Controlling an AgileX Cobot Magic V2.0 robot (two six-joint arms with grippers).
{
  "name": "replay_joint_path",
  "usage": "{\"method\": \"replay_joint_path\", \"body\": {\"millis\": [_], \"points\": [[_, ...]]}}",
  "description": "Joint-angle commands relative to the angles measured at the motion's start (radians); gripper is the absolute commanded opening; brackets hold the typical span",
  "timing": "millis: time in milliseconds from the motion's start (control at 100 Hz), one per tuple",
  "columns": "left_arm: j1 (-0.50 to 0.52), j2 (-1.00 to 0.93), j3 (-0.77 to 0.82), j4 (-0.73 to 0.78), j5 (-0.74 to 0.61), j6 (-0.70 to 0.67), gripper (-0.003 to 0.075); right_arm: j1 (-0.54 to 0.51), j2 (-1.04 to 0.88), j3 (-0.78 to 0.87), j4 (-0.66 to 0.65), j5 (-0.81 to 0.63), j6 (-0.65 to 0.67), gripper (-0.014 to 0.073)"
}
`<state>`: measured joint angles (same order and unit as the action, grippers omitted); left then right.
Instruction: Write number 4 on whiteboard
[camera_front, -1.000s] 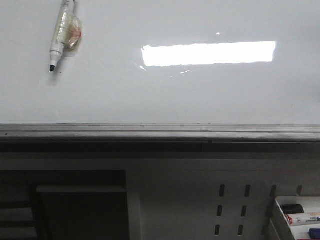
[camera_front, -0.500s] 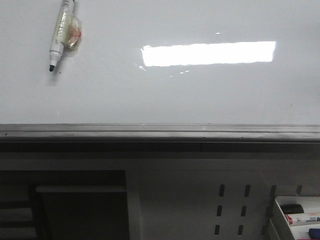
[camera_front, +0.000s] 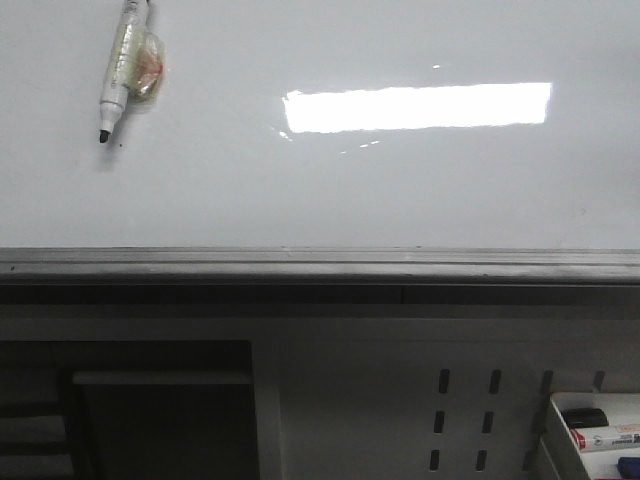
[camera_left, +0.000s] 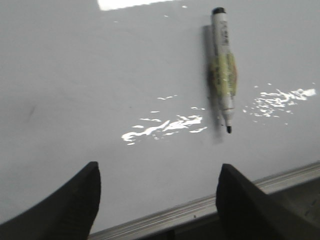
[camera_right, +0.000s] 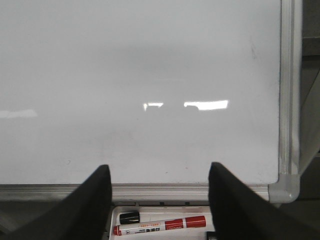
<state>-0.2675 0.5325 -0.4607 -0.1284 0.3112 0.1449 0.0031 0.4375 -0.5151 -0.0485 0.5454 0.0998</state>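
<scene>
While the whiteboard (camera_front: 330, 190) fills most of the front view, glossy and bearing a bright rectangular reflection (camera_front: 417, 107), no drawn 4 shows anywhere on its surface in any view. A marker (camera_front: 122, 68) lies on the whiteboard well to the left of that reflection, uncapped, its black tip pointing toward the grey lower rail (camera_front: 320, 265); a yellowish wrap with a reddish patch sits around its barrel. A tiny dark speck lies just beside the tip.

Seen from the left wrist, the left gripper (camera_left: 157, 200) hangs over the whiteboard near the rail with its fingers (camera_left: 70, 210) wide apart and nothing between them; the marker lies beyond them, apart from both, nearer the one at the picture's right.

Seen from the right wrist, the right gripper (camera_right: 159, 200) hangs over the rail near the whiteboard's corner, its fingers (camera_right: 82, 210) likewise spread and holding nothing. Below the rail a white tray (camera_right: 162, 212) holds a red marker (camera_right: 160, 224) and, just beside it, what looks like a loose black cap (camera_right: 129, 217), though it is small. The front view shows the tray against a perforated panel (camera_front: 470, 410).
</scene>
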Motion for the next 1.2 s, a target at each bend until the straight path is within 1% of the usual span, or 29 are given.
{"method": "replay_joint_path", "body": {"millis": [0, 150, 370, 520, 710, 820, 1190], "points": [[-0.062, 0.068, -0.036, -0.008, -0.138, 0.02, 0.0438, -0.005, 0.012, -0.037, 0.005, -0.08, -0.011, 0.0381], [-0.144, 0.187, -0.036, -0.008, -0.275, 0.02, 0.0438, -0.005, 0.012, -0.037, 0.008, -0.08, -0.011, 0.0381], [-0.19, 0.376, -0.038, -0.01, -0.455, 0.02, 0.0438, -0.005, 0.012, -0.037, 0.008, -0.08, -0.011, 0.0381], [-0.22, 0.484, -0.076, -0.01, -0.483, 0.02, 0.0438, -0.005, 0.012, -0.037, 0.008, -0.08, -0.011, 0.0381], [-0.226, 0.605, -0.138, -0.01, -0.53, 0.02, 0.0438, -0.005, 0.012, -0.037, 0.008, -0.08, -0.011, 0.0381], [-0.226, 0.666, -0.143, -0.01, -0.611, 0.02, 0.0438, -0.005, 0.012, -0.037, 0.008, -0.08, -0.011, 0.0381], [-0.226, 0.795, -0.145, -0.01, -0.792, 0.02, 0.0438, -0.005, 0.012, -0.037, 0.008, -0.08, -0.011, 0.0381]]}}
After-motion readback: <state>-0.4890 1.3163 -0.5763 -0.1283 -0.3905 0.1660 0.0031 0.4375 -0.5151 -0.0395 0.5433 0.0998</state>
